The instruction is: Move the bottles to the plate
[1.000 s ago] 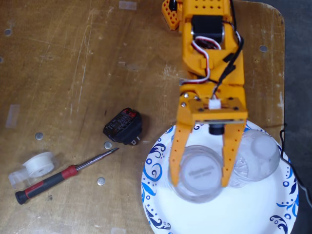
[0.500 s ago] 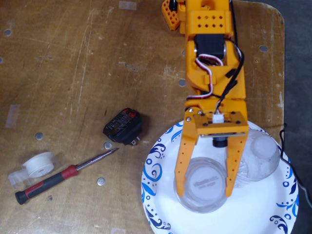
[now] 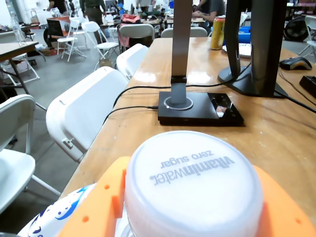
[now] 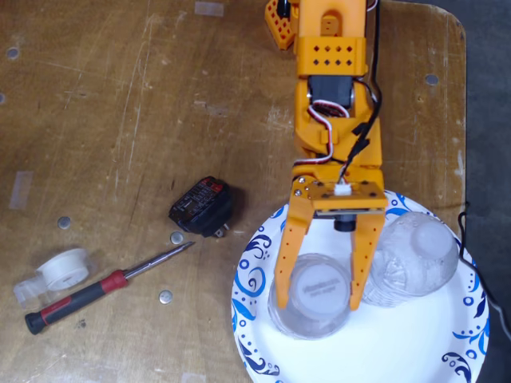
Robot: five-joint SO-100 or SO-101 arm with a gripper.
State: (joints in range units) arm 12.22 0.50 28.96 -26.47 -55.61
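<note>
My orange gripper (image 4: 319, 297) is closed around a clear bottle (image 4: 315, 286) that stands upright on the white plate with blue swirls (image 4: 254, 263). From above its white cap and clear body show; its label is hidden. In the wrist view the cap (image 3: 192, 182) reads "vitaminwater zero sugar" and sits between my gripper's (image 3: 190, 205) orange fingers (image 3: 98, 197), with the plate rim (image 3: 54, 217) at lower left. The ribbed, unlabelled bottle (image 4: 415, 257) stands on the plate just beside my left finger, touching it or nearly so.
A black power adapter (image 4: 202, 207), a red-handled screwdriver (image 4: 104, 287) and a clear tape roll (image 4: 62, 267) lie on the wooden table left of the plate. The table edge (image 4: 465, 120) runs close on the right. The wrist view shows a lamp base (image 3: 197, 106) and a monitor stand (image 3: 256, 84).
</note>
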